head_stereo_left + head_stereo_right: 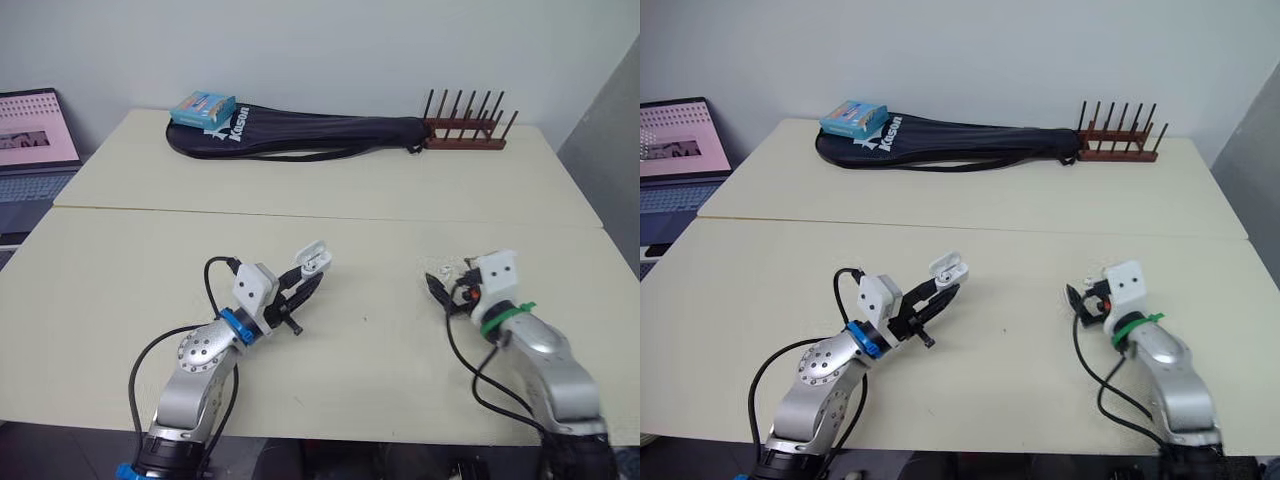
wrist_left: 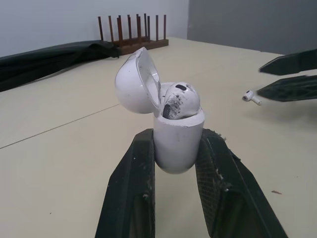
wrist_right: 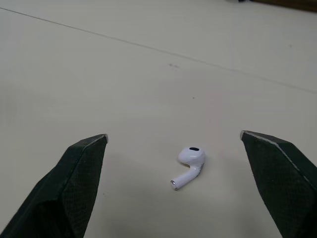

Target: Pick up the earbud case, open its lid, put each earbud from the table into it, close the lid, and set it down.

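Observation:
My left gripper [image 1: 303, 287] is shut on the body of the white earbud case [image 2: 177, 140] and holds it upright just above the table. The case lid [image 2: 134, 82] is flipped open. One white earbud [image 2: 181, 99] sits in the case with its head sticking out. A second white earbud [image 3: 189, 161] lies loose on the cream table [image 1: 380, 340] to the right. My right gripper [image 3: 173, 137] stands open over it, one finger on each side and neither touching it.
At the back of the table lie a black racket bag [image 1: 300, 134] with a blue box [image 1: 203, 108] on its left end, and a brown wooden peg rack [image 1: 465, 135]. A laptop [image 1: 35, 135] stands off the table's left side.

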`<state>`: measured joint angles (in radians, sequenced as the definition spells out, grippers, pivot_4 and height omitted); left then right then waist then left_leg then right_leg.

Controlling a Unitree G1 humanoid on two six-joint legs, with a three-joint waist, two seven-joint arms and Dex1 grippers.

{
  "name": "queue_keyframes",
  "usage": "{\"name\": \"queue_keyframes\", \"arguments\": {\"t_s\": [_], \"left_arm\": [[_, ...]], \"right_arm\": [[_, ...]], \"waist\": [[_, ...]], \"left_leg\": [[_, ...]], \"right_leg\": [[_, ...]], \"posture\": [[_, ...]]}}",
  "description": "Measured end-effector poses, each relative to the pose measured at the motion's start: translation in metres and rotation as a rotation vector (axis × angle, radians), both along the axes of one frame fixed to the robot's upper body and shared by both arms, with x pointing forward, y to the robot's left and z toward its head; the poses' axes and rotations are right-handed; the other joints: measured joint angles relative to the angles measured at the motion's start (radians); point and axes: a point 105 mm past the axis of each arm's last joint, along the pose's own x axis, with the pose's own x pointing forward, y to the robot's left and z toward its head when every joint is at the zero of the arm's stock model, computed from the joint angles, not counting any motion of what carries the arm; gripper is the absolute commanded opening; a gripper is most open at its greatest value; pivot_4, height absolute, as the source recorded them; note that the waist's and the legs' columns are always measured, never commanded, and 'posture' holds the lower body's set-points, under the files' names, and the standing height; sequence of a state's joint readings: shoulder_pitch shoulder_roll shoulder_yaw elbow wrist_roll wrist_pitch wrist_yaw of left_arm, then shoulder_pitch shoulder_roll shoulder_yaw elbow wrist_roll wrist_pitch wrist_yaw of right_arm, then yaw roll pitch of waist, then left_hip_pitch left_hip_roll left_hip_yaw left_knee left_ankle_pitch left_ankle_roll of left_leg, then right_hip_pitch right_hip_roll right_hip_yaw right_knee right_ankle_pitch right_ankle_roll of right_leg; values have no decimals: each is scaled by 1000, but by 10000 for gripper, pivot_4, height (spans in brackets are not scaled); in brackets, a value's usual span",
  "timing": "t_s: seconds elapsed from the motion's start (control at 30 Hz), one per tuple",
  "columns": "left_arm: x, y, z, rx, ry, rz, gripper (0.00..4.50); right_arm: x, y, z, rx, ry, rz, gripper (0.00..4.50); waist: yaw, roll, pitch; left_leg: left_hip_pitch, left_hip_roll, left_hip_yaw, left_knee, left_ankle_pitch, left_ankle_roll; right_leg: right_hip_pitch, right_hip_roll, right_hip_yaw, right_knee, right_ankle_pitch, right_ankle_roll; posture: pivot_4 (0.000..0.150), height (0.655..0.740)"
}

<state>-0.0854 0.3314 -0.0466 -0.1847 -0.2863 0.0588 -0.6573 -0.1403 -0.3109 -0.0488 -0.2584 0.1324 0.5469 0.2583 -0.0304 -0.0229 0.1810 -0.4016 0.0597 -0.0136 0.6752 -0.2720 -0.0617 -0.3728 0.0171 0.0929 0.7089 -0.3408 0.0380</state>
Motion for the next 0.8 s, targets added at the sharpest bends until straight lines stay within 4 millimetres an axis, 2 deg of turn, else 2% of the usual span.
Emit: {"name": "queue_keyframes", "arguments": {"t_s": [0.07, 0.27, 0.37, 0.7, 0.8], "left_arm": [[0, -1, 0, 1, 0, -3, 7460], [1, -1, 1, 1, -2, 0, 7460], [1, -1, 0, 0, -1, 5, 7460], [0, -2, -1, -2, 4, 6, 7460], [0, -3, -2, 0, 6, 2, 7460]], "right_arm": [[5, 0, -9, -11, 28, -51, 45000], [11, 3, -12, 10, 19, -146, 45000], [10, 6, -13, 17, 22, -175, 39394], [6, 23, -16, 120, 75, -201, 3948], [7, 22, -15, 121, 82, -194, 3842]], "waist": [[1, 0, 0], [-1, 0, 0], [-2, 0, -1], [2, -1, -2], [2, -1, -2]], "left_leg": [[0, 0, 0, 0, 0, 0], [1, 0, 0, 0, 0, 0], [2, 0, 0, 0, 0, 0], [1, 0, 0, 0, 0, 0], [1, 0, 0, 0, 0, 0]], "right_leg": [[0, 0, 0, 0, 0, 0], [0, 0, 1, 2, 0, 0], [0, 0, 0, 3, 0, 0], [1, 0, -1, 2, 0, 0], [1, 0, -1, 2, 0, 0]], "posture": [[1500, 7157], [1500, 7157], [1500, 7157], [1500, 7157], [1500, 7157]]}}
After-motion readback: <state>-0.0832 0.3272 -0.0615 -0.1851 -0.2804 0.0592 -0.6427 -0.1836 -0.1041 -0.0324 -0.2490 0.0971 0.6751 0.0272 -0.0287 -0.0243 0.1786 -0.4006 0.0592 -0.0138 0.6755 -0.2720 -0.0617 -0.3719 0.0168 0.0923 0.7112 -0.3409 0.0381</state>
